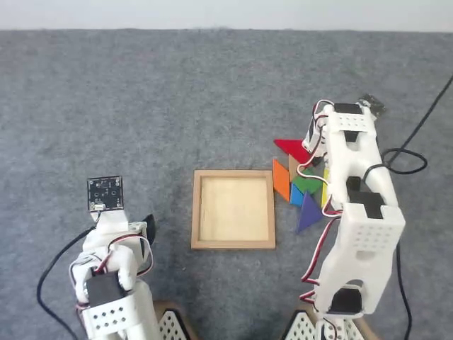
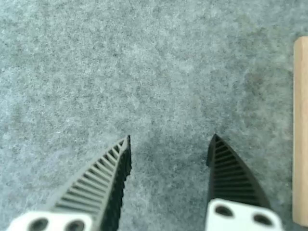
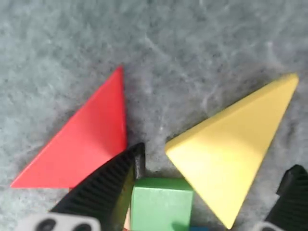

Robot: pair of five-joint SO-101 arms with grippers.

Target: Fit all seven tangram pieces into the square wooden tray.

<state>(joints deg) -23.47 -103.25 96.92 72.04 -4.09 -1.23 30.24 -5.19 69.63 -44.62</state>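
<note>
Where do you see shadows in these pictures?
High view: soft, even light, hardly any shadow around the tray. Left wrist view: the carpet darkens inside the open left gripper. Right wrist view: at most a faint shadow hugs the yellow triangle.

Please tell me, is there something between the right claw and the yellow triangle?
Nothing visible is in the way. The right claw is open over the yellow triangle, whose top face is uncovered. The green square lies close beside it, also within the claw's opening, so it might get caught.
</note>
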